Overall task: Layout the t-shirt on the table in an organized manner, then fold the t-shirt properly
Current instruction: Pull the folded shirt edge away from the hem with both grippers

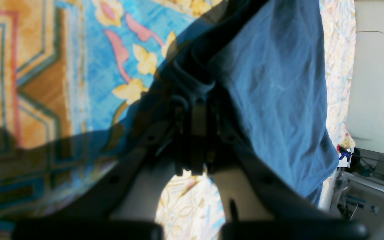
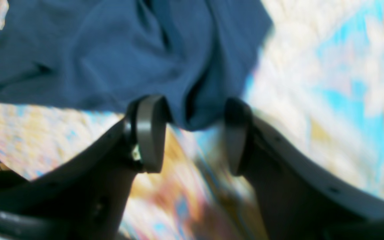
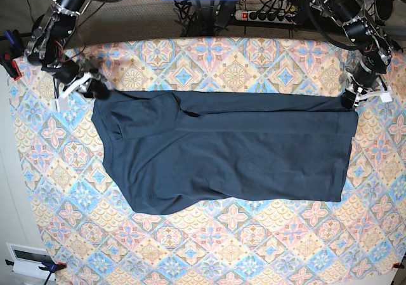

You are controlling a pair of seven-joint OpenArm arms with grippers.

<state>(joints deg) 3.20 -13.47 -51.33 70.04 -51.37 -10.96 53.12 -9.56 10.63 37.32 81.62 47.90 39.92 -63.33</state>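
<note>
The dark navy t-shirt (image 3: 228, 152) lies spread wide across the patterned table (image 3: 254, 247), fairly flat with a few creases near its left end. At the shirt's far right corner my left gripper (image 3: 349, 98) is shut on the fabric. The left wrist view shows those fingers (image 1: 195, 103) pinching a bunched fold of the t-shirt (image 1: 278, 83) above the table (image 1: 45, 83). My right gripper (image 3: 98, 89) stands at the shirt's far left corner. Its jaws (image 2: 192, 110) are partly open, with a hanging edge of the t-shirt (image 2: 112, 50) dipping between the fingertips.
A power strip (image 3: 266, 15) and cables lie behind the table's far edge. Clamps (image 3: 9, 63) grip the cloth at the left edge, and a white box (image 3: 28, 259) sits at the near left corner. A white panel (image 1: 378, 83) stands beyond the table's side.
</note>
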